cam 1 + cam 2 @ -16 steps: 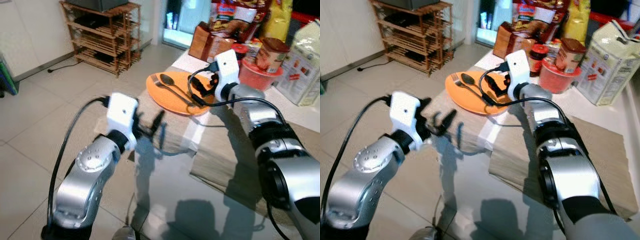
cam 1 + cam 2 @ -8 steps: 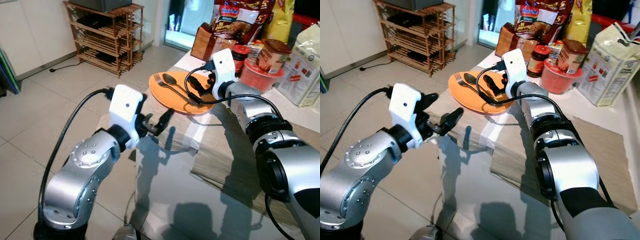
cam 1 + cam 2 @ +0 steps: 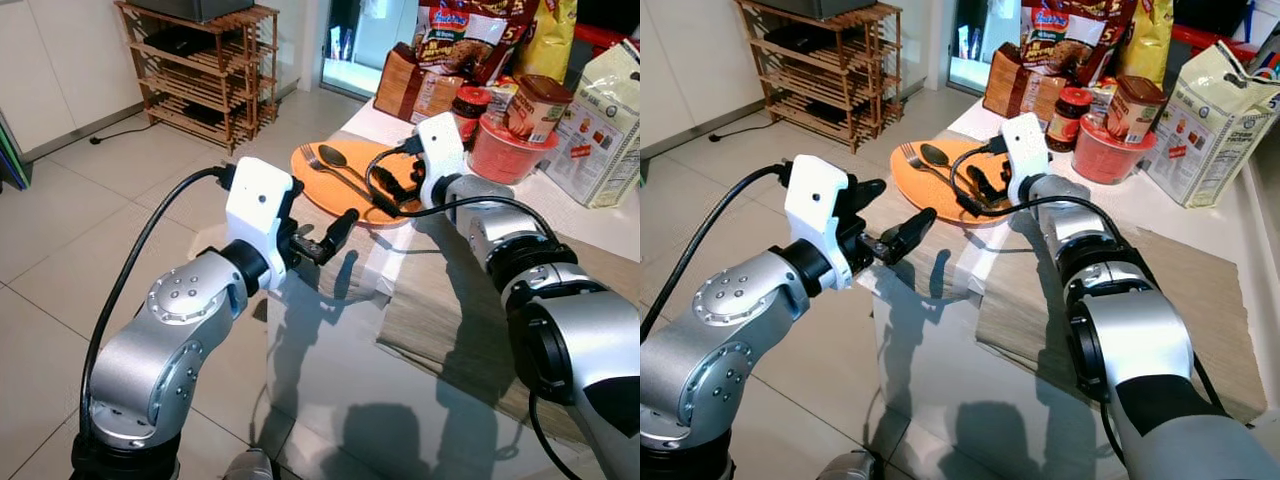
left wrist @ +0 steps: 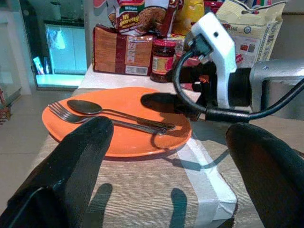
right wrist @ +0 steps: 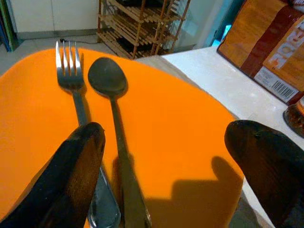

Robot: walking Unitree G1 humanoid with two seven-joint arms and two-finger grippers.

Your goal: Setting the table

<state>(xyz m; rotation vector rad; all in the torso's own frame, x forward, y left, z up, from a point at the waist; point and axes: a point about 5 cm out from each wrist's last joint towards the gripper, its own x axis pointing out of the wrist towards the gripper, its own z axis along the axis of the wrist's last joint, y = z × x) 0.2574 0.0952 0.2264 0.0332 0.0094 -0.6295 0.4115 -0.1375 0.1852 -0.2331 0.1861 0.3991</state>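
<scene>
An orange plate [image 3: 322, 192] lies on a woven mat at the table's far left corner. A fork [image 3: 318, 160] and a spoon [image 3: 334, 157] rest side by side on it. My right gripper [image 3: 398, 190] hovers open low over the plate's near side, above the cutlery handles. In the right wrist view the fork [image 5: 69, 71] and spoon [image 5: 107, 78] lie just beyond its fingers [image 5: 80, 161]. My left gripper [image 3: 895, 205] is open and empty at the table's left edge, pointing at the plate [image 4: 118, 137] from a short way off.
Behind the plate crowd food packs: a brown bread bag [image 3: 405, 88], jars [image 3: 540, 105], a red bowl [image 3: 505, 150] and a white sack [image 3: 610, 125]. A beige placemat [image 3: 460, 300] covers the near table. A wooden shelf [image 3: 205, 65] stands on the tiled floor at far left.
My left gripper has risen and moved forward toward the plate. The right gripper has stayed over the plate, shifting only slightly. The camera view has moved a little.
</scene>
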